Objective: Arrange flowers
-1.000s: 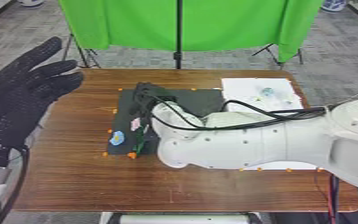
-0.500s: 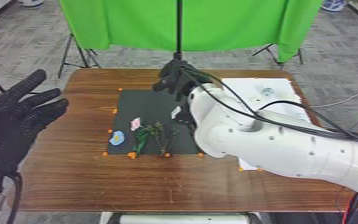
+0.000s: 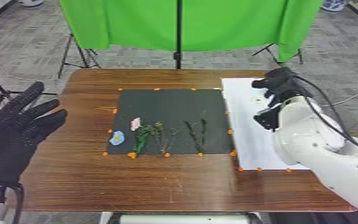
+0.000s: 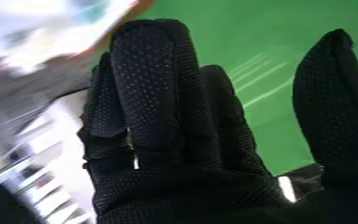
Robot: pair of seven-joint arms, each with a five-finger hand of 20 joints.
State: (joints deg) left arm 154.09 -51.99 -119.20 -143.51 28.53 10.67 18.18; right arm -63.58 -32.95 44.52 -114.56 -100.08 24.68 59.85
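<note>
Two dark stems (image 3: 198,136) lie side by side on the black mat (image 3: 162,102), their lower ends close to its front edge, probably set apart to make another upright in the arrangement. Left of them, thin green sprigs (image 3: 163,138) and a leafy green stem (image 3: 142,140) run much the same way; the pink flower (image 3: 135,124) sits near the leafy stem's upper part and the blue flower (image 3: 117,138) beside it, low near the mat's left edge, as if to give the greenery its heads. Orange markers (image 3: 132,155) dot the mat's border, perhaps to pin it flat.

The right hand (image 3: 285,91) is over the white sheet (image 3: 254,145), fingers (image 4: 153,105) straight, thumb (image 4: 331,100) spread wide, with nothing held. A small pale piece (image 3: 258,100) lies close by; that sheet seems the supply side, so a pick there likely comes next. The left hand (image 3: 14,134), open and empty, hangs left of the work, leaving the mat free.
</note>
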